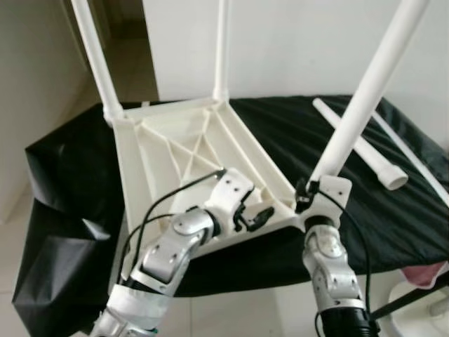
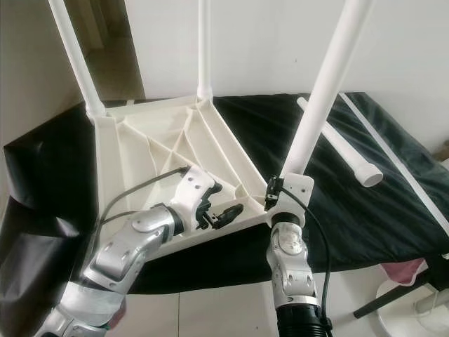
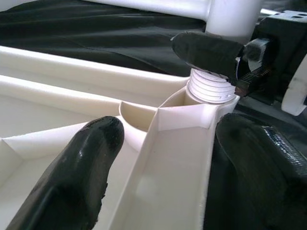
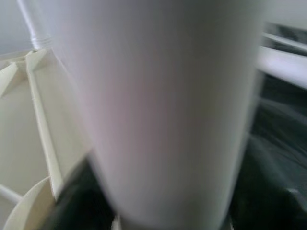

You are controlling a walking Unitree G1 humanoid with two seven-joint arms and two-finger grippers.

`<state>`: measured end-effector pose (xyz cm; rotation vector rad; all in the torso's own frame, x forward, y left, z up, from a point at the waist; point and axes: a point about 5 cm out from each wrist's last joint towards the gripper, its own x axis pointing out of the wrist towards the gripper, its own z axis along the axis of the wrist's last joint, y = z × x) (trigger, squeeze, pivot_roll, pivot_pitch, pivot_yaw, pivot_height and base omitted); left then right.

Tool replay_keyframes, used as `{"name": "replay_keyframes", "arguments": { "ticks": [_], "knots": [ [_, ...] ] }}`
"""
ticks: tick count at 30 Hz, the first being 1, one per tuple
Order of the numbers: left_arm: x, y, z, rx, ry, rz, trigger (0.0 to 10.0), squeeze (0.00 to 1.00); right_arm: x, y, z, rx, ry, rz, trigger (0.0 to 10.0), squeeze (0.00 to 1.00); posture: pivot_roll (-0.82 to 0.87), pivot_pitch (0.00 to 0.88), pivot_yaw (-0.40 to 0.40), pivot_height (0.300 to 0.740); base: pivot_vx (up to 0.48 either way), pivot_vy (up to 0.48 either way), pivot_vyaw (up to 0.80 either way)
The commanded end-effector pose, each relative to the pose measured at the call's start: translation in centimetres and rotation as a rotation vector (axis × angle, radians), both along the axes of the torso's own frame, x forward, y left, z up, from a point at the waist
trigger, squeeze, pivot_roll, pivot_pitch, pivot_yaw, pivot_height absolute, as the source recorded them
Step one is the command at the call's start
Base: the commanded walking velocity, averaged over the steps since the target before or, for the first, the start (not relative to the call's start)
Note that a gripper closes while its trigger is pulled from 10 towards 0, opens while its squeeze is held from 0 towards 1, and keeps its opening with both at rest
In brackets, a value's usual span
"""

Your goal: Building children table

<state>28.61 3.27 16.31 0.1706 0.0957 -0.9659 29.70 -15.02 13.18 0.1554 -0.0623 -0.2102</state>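
Observation:
A white plastic table top (image 1: 175,151) lies upside down on a black cloth. Two white legs (image 1: 95,56) (image 1: 222,49) stand in its far corners. A third leg (image 1: 358,98) stands tilted in the near right corner socket, and its threaded end (image 3: 211,88) still shows above the socket. My right gripper (image 1: 312,188) is shut on this leg just above the thread. My left gripper (image 1: 256,217) sits on the near rim beside that corner, its fingers (image 3: 72,177) wide open. A fourth leg (image 1: 365,151) lies loose on the cloth to the right.
The black cloth (image 1: 295,133) covers a low surface and hangs down at the left. A thin white rod (image 1: 414,158) lies along its right side. At the lower right, on the tiled floor, stands a white object with something pink (image 1: 428,295). A white wall is behind.

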Motion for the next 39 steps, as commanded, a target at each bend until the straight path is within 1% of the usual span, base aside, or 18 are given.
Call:
{"name": "replay_keyframes", "arguments": {
  "ticks": [1,3,5,7,8,10,12,13,14,17,21,23,24,26,31,33,38,39],
  "knots": [
    [0.1,0.0,-0.4,-0.017,0.028,0.001,10.0,0.00,-0.2,0.3,-0.6,0.053,0.014,0.005,10.0,1.00,0.04,0.000,-0.030,0.740,0.000,0.000,0.00],
    [0.1,0.1,-0.5,-0.043,0.055,-0.007,10.0,0.00,0.0,0.0,-0.4,0.041,0.009,0.009,10.0,1.00,0.03,0.000,-0.038,0.740,0.000,0.000,0.00],
    [-0.2,0.1,-0.8,-0.061,0.053,-0.034,10.0,0.00,0.4,-0.4,0.2,0.008,-0.016,0.040,10.0,1.00,0.02,0.000,-0.043,0.740,0.000,0.000,0.00],
    [-0.2,0.0,-0.9,-0.051,0.037,-0.042,10.0,0.00,0.5,-0.7,0.4,0.002,-0.023,0.049,10.0,1.00,0.02,0.000,-0.044,0.740,0.000,0.000,0.00],
    [-0.1,-0.1,-1.1,-0.046,0.019,-0.048,10.0,0.00,0.7,-1.2,0.7,-0.028,-0.041,0.078,10.0,1.00,0.03,0.000,-0.058,0.740,0.000,0.000,0.00],
    [-0.1,-0.1,-1.1,-0.046,0.019,-0.048,10.0,0.00,0.7,-1.2,0.7,-0.028,-0.041,0.078,10.0,1.00,0.03,0.000,-0.058,0.740,0.000,0.000,0.00],
    [0.3,-0.1,-1.1,-0.022,-0.012,-0.029,10.0,0.00,0.6,-1.9,0.8,-0.022,-0.053,0.132,10.0,1.00,0.04,0.000,-0.054,0.740,0.000,0.000,0.00],
    [0.7,-0.1,-0.8,-0.012,-0.051,0.002,10.0,0.00,0.6,-2.2,0.9,-0.030,-0.059,0.169,10.0,0.67,0.04,0.000,-0.051,0.740,0.000,0.000,0.00],
    [1.0,0.0,-0.6,-0.007,-0.078,0.025,10.0,0.00,0.5,-2.4,1.0,-0.036,-0.063,0.194,10.0,0.00,0.04,0.000,-0.051,0.740,0.000,0.000,0.00],
    [1.1,0.0,-0.3,-0.024,-0.093,0.032,10.0,0.00,0.5,-2.6,1.1,-0.056,-0.068,0.250,10.0,0.00,0.04,0.000,-0.048,0.740,0.000,0.000,0.00],
    [0.7,0.1,-0.7,-0.028,-0.124,-0.017,10.0,0.00,0.4,-3.3,0.9,-0.124,-0.069,0.349,10.0,0.00,0.03,0.000,-0.039,0.740,0.000,0.000,0.00],
    [0.2,0.0,-0.7,-0.082,-0.077,-0.081,10.0,0.00,0.4,-3.4,0.9,-0.155,-0.065,0.401,10.0,0.00,0.02,0.000,-0.033,0.740,0.000,0.000,0.00],
    [0.0,0.1,-0.9,-0.090,-0.038,-0.111,10.0,0.00,0.4,-3.6,0.9,-0.166,-0.058,0.449,10.0,0.00,0.02,0.000,-0.031,0.740,0.000,0.000,0.00],
    [-0.2,0.1,-1.1,-0.092,-0.013,-0.130,10.0,0.00,0.3,-3.8,0.8,-0.173,-0.054,0.482,10.0,0.00,0.02,0.000,-0.031,0.740,0.000,0.000,0.00],
    [-0.3,0.4,-1.5,-0.020,-0.064,-0.161,10.0,0.00,0.5,-5.1,1.1,-0.259,-0.037,0.610,10.0,0.00,0.02,0.000,-0.016,0.740,0.000,0.000,0.00],
    [-0.3,0.4,-1.6,-0.006,-0.065,-0.171,10.0,0.00,0.6,-5.4,1.1,-0.289,-0.019,0.662,10.0,0.00,0.02,0.000,-0.012,0.740,0.000,0.000,0.00],
    [-0.5,0.0,-1.8,0.001,-0.070,-0.198,10.0,0.00,0.9,-6.0,1.3,-0.336,-0.005,0.718,10.0,0.00,0.01,0.000,-0.006,0.740,0.000,0.000,0.00],
    [-0.6,-0.2,-1.8,0.004,-0.070,-0.204,10.0,0.00,1.0,-6.1,1.3,-0.338,-0.001,0.727,9.0,0.00,0.01,0.000,-0.006,0.740,0.000,0.000,0.00]
  ]
}}
